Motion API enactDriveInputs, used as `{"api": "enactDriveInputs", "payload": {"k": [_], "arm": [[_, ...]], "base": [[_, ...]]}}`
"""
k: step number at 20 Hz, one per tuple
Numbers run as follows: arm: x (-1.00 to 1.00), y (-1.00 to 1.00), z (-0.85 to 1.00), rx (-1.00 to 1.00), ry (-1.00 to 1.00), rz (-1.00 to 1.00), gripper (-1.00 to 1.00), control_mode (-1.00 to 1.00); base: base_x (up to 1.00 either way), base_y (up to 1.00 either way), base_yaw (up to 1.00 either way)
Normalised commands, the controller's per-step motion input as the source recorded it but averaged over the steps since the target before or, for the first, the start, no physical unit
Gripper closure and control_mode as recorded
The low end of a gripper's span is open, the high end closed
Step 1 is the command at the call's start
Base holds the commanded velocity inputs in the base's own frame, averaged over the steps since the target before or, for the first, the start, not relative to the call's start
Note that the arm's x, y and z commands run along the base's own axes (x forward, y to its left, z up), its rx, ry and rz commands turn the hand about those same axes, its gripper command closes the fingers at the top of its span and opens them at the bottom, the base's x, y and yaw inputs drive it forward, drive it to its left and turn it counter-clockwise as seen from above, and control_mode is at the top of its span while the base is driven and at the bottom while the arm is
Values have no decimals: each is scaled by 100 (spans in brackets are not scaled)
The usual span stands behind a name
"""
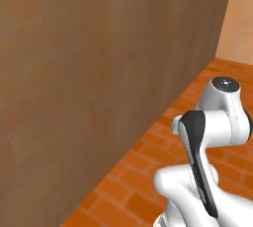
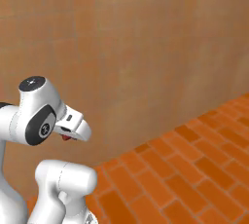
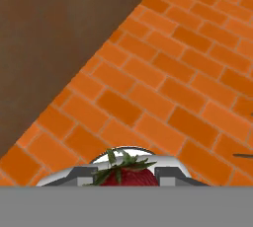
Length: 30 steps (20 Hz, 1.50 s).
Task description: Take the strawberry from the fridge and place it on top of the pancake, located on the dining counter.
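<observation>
- Hand view: the two-finger gripper (image 3: 129, 175) is pinched shut on the small dark-red strawberry with green leaves (image 3: 127, 175), carried above the orange brick floor (image 3: 163, 88).
- Beside that floor stands a plain brown wall (image 1: 89, 83); the white arm is folded close to it, so a wide swing could, I'd say, scrape it.
- In the right base view a speck of red peeks under the hand (image 2: 66, 138), well above the floor.
- The fruit is tiny and round; a jolt while driving could squeeze it out, and it would roll away across the bricks.
- From this spot I can see neither pancake nor dining counter, so the placing is yet to come.
</observation>
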Motion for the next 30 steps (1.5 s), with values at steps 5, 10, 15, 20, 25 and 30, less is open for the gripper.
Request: {"api": "enactDriveInputs", "payload": {"k": [5,10,15,20,25,30], "arm": [[0,0,0,0,0,0,100,100],[0,0,0,0,0,0,100,100],[0,0,0,0,0,0,100,100],[0,0,0,0,0,0,100,100],[0,0,0,0,0,0,100,100],[0,0,0,0,0,0,100,100]], "base": [[67,0,-73],[27,0,-86],[30,0,-84],[39,0,-74],[30,3,-72],[57,19,-81]]}}
